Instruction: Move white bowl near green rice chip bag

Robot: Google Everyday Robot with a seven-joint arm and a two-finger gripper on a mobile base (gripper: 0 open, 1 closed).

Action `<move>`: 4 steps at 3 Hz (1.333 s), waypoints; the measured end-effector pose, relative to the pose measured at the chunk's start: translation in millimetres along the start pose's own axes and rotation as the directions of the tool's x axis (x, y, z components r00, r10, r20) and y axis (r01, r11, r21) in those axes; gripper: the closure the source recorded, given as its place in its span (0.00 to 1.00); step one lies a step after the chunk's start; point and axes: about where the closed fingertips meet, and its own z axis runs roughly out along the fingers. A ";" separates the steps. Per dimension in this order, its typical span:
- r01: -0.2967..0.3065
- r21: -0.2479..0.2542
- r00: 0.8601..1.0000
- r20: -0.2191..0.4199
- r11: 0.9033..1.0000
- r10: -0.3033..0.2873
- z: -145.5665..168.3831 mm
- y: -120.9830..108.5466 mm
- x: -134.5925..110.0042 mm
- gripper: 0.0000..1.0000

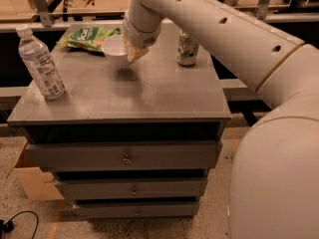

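Placement is in hand: the white bowl is being released by the gripper beside the chip bag, near the far-left corner of the bench; moving the gripper clear seems needed next.

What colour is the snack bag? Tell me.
Green bag, white lettering, camera view; gripper releases the white bowl beside it.

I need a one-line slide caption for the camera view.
The gripper releases the white bowl over the grey cabinet top, beside the green rice chip bag.

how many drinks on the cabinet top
2: bottle at the front left, can at the back right. The gripper releases the bowl by the bag. The arm may hide more.
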 end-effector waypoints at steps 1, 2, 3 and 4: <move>-0.006 0.027 1.000 0.008 1.000 0.006 21.0 -9.2 13.0 0.60; -0.021 0.036 1.000 -0.004 0.999 0.021 36.5 -12.0 27.1 0.36; -0.039 0.064 0.999 -0.012 0.997 0.040 43.2 -16.6 34.2 0.13; -0.040 0.101 0.998 -0.035 0.994 0.044 35.2 -23.4 34.1 0.00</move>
